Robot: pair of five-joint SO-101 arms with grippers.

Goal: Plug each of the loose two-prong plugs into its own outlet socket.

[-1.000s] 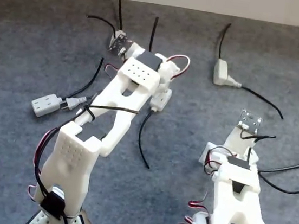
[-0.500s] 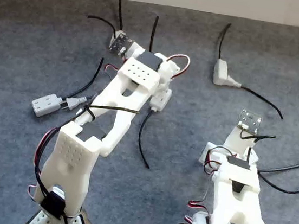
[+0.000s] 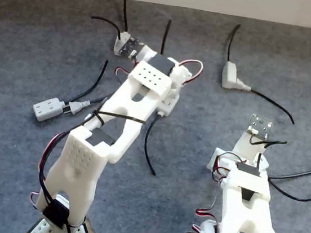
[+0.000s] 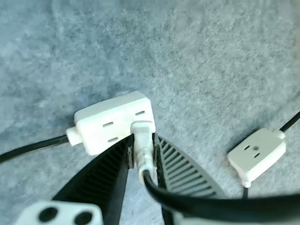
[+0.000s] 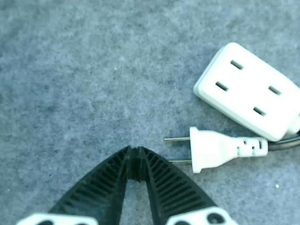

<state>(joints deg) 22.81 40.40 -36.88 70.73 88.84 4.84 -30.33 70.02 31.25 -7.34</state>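
Observation:
My left gripper [image 4: 143, 140] is shut on a white two-prong plug [image 4: 143, 152] with a black cord. The plug's front end touches the edge of a white outlet block [image 4: 110, 124]; its prongs are hidden. In the high view this gripper [image 3: 167, 107] sits at the table's centre under the left arm. My right gripper [image 5: 135, 168] is shut on nothing, resting low over the carpet. Just beyond it lies a loose white plug [image 5: 215, 147], prongs bare, beside a white outlet block [image 5: 248, 91].
Grey carpet covers the table. At the left, a white outlet [image 3: 47, 109] has a plug [image 3: 74, 106] lying beside it. Another white outlet [image 3: 230, 74] with a cord lies at the back right. A single-socket outlet [image 4: 257, 150] rests near the left gripper. Black cords trail around.
The left arm has shifted slightly right and away with the plug in its gripper, and the black cord at the back moved with it. The right arm has stayed put.

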